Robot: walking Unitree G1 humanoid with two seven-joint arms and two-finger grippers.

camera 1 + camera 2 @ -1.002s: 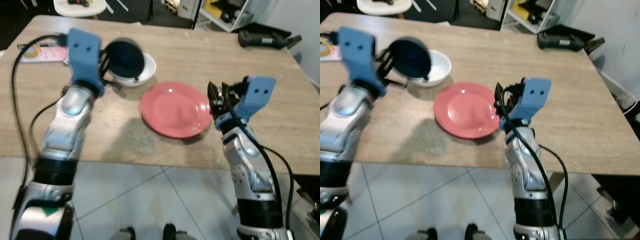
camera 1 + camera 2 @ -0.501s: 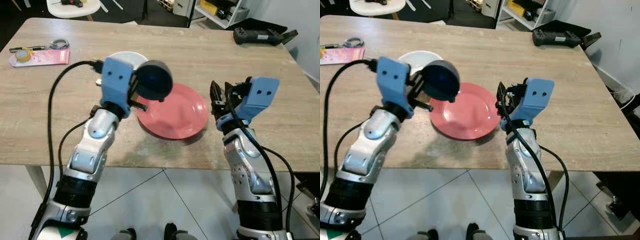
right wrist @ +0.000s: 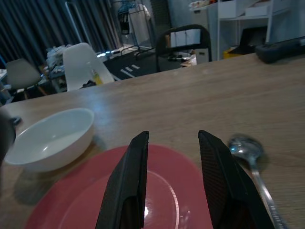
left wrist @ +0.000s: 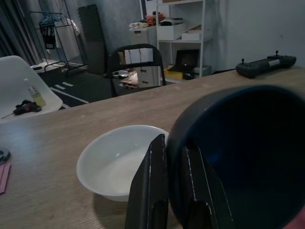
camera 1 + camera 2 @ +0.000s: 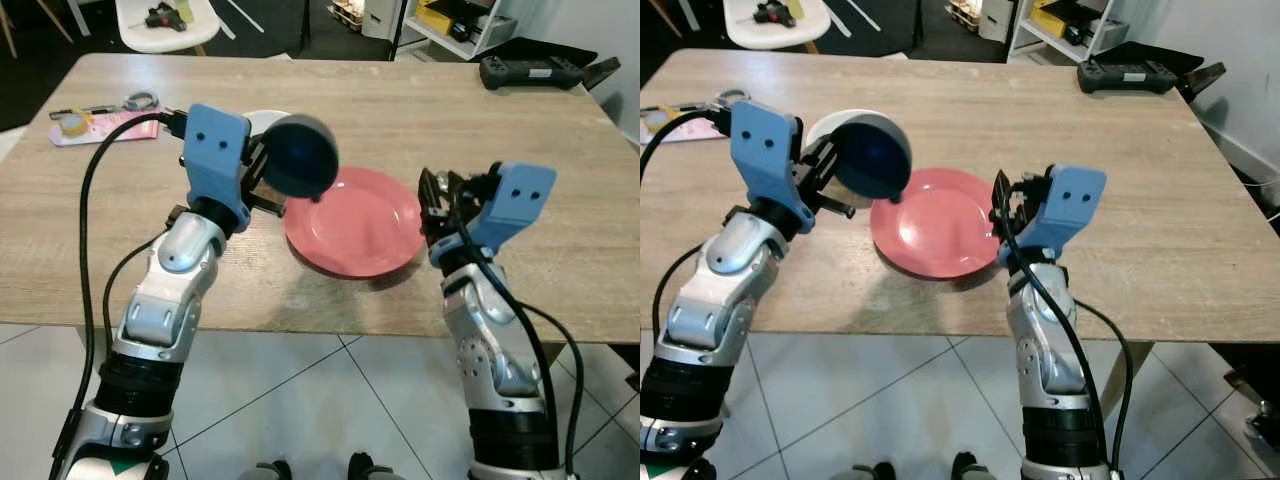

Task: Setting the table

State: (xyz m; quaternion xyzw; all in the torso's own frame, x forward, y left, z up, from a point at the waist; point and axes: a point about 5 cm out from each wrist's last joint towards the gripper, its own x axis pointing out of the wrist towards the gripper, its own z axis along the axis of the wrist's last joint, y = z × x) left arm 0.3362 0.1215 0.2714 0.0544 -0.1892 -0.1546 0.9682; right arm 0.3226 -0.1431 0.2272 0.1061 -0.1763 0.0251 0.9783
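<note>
The left fingers (image 4: 155,191) pinch the rim of the dark blue mug (image 5: 300,157), held above the red plate (image 5: 355,221); it looks hard, smooth and breakable, while the right fingers (image 3: 138,181) stay open and empty

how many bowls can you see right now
1. A dark blue mug is held tilted in the left gripper beside the red plate. A white bowl sits on the table behind it. Others may be hidden.

dark blue mug (image 5: 302,156) held tilted above the red plate's (image 5: 355,222) ten o'clock edge; white bowl (image 4: 119,161) upright behind; spoon (image 3: 250,155) at the plate's three o'clock
</note>
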